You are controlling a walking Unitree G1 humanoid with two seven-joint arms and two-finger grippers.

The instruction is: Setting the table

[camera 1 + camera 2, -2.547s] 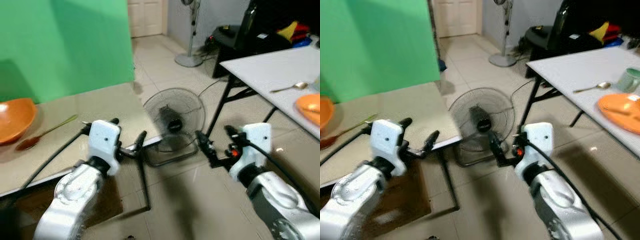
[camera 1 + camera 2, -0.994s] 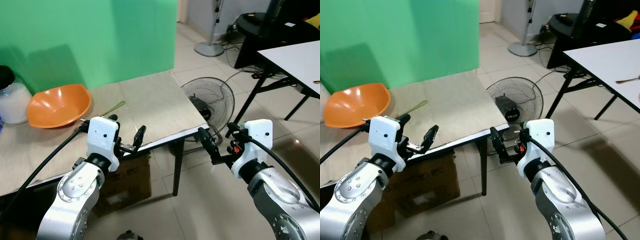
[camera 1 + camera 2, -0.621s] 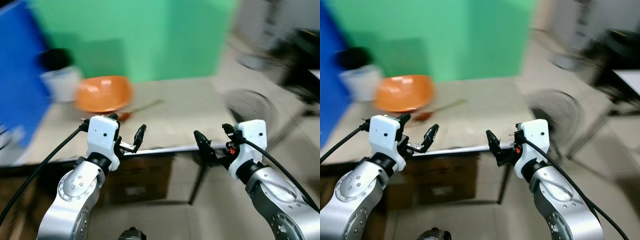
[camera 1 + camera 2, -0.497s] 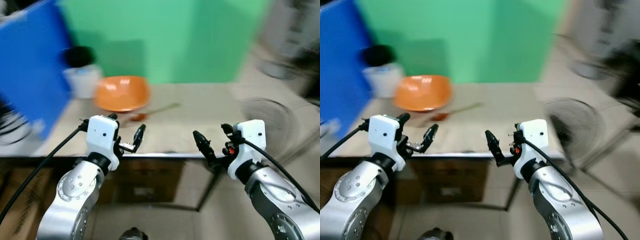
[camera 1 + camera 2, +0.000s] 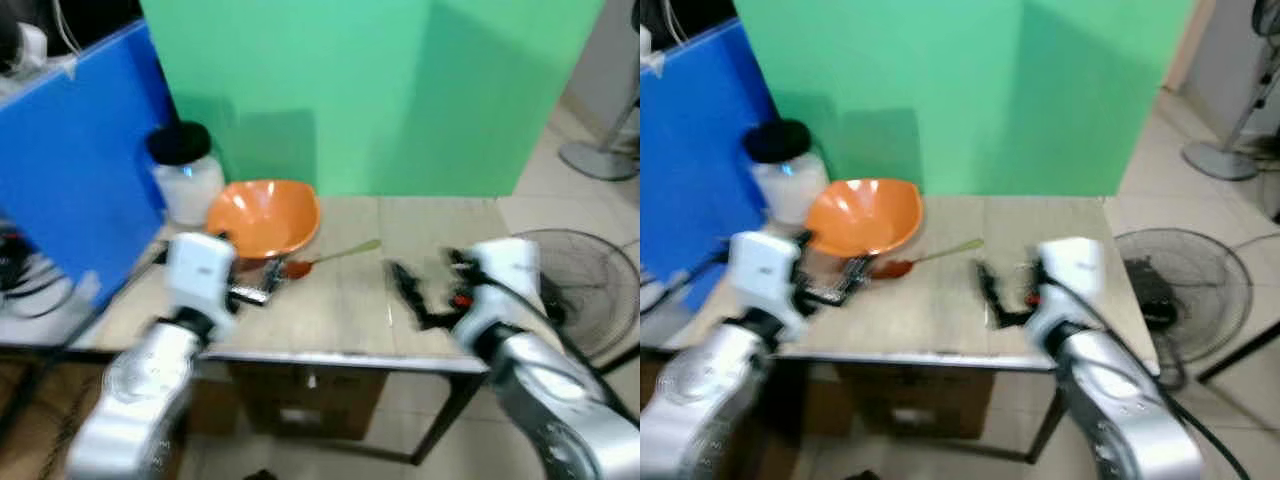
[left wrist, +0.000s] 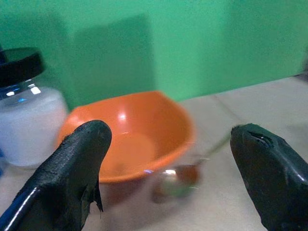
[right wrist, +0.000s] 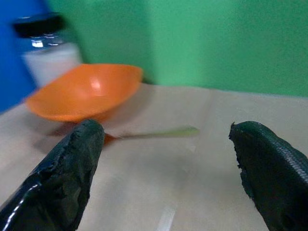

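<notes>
A beige table (image 5: 420, 300) stands against a green backdrop (image 5: 380, 90), carrying the tableware. The orange bowl (image 5: 264, 216) sits by a black-lidded jar (image 5: 187, 172); a green-handled spoon (image 5: 940, 252) lies beside it. Left gripper (image 6: 168, 159) and right gripper (image 7: 163, 159) hover spread wide, empty, probably readying a pickup.

Both my silver arms are raised in front of me, bent at the elbow, forearms reaching forward at about the same height, and both look blurred. My left tool (image 5: 255, 292) sits on the left with its two black fingers (image 6: 77, 168) spread wide apart and nothing between them. My right tool (image 5: 410, 295) sits on the right, level with the other and well apart from it, its fingers (image 7: 67, 173) likewise spread wide and gripping nothing.
</notes>
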